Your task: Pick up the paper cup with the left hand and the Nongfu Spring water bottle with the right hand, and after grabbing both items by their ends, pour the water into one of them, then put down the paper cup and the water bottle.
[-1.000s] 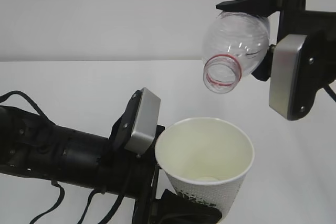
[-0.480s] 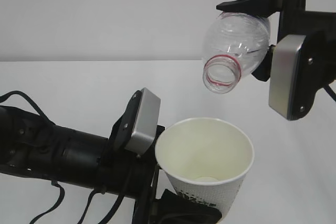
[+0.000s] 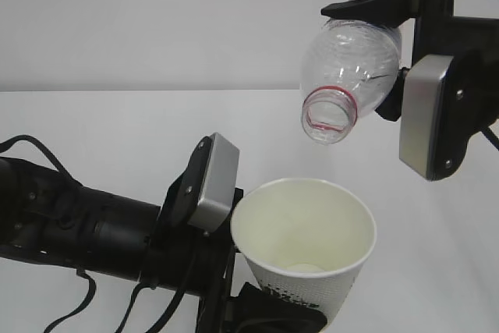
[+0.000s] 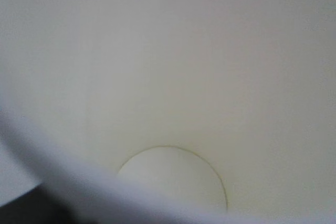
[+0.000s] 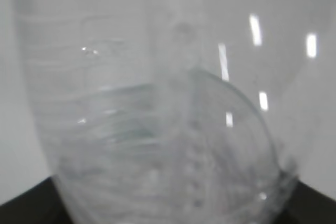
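Paper cup (image 3: pixel 304 251) nearest the exterior camera, low and right of centre, upright with a slight tilt, mouth open upward, cream inside, dark printed marks on its lower outer wall. Held at its lower part by the left hand (image 3: pixel 269 313), black fingers closed around the base at the bottom edge of the picture; grip firm on the cup, jaws spread about as wide as the cup's base. Grey metal plate (image 3: pixel 212 182) just left of the rim, black arm and cables trailing off to the left. From the left wrist, only the cup's pale inner wall and round bottom (image 4: pixel 176 179); no clear pool of water to be told there.

Farther back and higher, Nongfu Spring water bottle (image 3: pixel 351 72) tipped mouth-down toward the camera, red neck ring showing, open mouth above the cup and apart from it. Clamped at its rear end by the right hand (image 3: pixel 394 52), jaws wide around the body. No stream visible. Behind, white table (image 3: pixel 117 122) and plain wall.
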You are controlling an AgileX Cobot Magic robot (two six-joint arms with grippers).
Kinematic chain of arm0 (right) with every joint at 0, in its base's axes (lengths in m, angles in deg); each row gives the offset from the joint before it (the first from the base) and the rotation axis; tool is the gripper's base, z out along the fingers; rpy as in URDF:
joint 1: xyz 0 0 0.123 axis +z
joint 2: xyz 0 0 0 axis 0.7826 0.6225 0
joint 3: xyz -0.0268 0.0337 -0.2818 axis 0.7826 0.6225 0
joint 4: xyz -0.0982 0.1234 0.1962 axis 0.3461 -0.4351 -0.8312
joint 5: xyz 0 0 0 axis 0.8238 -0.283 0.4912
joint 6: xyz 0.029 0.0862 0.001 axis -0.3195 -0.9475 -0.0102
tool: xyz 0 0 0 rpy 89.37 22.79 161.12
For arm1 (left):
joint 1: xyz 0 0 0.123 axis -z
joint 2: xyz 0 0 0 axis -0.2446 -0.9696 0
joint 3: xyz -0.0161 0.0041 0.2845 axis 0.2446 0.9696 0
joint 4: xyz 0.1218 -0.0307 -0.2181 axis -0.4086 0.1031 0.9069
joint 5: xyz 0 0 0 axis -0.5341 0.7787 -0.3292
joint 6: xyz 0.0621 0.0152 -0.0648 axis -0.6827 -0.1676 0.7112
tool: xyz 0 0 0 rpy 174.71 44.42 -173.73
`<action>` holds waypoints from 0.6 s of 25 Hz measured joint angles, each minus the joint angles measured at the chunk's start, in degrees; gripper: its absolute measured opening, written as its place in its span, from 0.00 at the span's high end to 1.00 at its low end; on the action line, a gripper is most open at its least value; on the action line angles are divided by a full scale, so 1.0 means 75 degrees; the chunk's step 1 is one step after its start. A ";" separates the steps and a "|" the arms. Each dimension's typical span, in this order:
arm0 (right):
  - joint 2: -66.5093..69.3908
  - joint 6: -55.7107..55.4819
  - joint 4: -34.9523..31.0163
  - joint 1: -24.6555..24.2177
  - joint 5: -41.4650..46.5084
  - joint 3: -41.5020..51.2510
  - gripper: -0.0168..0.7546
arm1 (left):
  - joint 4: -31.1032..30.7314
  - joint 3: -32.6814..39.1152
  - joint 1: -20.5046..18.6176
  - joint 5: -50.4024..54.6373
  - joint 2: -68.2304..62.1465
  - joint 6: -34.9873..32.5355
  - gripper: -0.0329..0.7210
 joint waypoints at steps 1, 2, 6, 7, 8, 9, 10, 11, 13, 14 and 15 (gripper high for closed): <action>0.0000 0.0028 0.0000 0.0000 0.0000 0.0000 0.35 | -0.0029 0.0000 0.0000 0.0013 0.0000 0.0000 0.27; 0.0000 0.0066 0.0000 0.0000 0.0000 0.0000 0.35 | -0.0046 0.0000 0.0000 0.0020 0.0000 0.0000 0.27; 0.0000 0.0167 0.0000 0.0000 0.0000 0.0000 0.35 | -0.0094 0.0000 0.0000 0.0020 0.0000 0.0000 0.27; 0.0000 0.0177 0.0000 0.0000 0.0000 0.0000 0.35 | -0.0110 0.0000 0.0000 0.0020 0.0000 0.0000 0.27; 0.0000 0.0177 0.0000 0.0000 0.0000 0.0000 0.35 | -0.0110 0.0000 0.0000 0.0031 0.0000 0.0000 0.27; 0.0000 0.0177 0.0000 0.0000 0.0000 0.0000 0.35 | -0.0110 0.0000 0.0000 0.0031 0.0000 0.0000 0.27; 0.0000 0.0184 0.0000 0.0000 0.0000 0.0000 0.35 | -0.0110 0.0000 0.0000 0.0031 0.0000 0.0000 0.27; 0.0000 0.0184 0.0000 0.0000 0.0000 0.0000 0.35 | -0.0110 0.0000 0.0000 0.0031 0.0000 0.0000 0.27; 0.0000 0.0196 0.0000 0.0000 0.0000 0.0000 0.35 | -0.0110 0.0000 0.0000 0.0031 0.0000 0.0000 0.27; 0.0000 0.0196 0.0000 0.0000 0.0000 0.0000 0.35 | -0.0110 0.0000 0.0000 0.0031 0.0000 0.0015 0.27; 0.0000 0.0196 0.0000 0.0000 0.0000 0.0000 0.35 | -0.0110 0.0000 0.0000 0.0031 0.0000 0.0057 0.27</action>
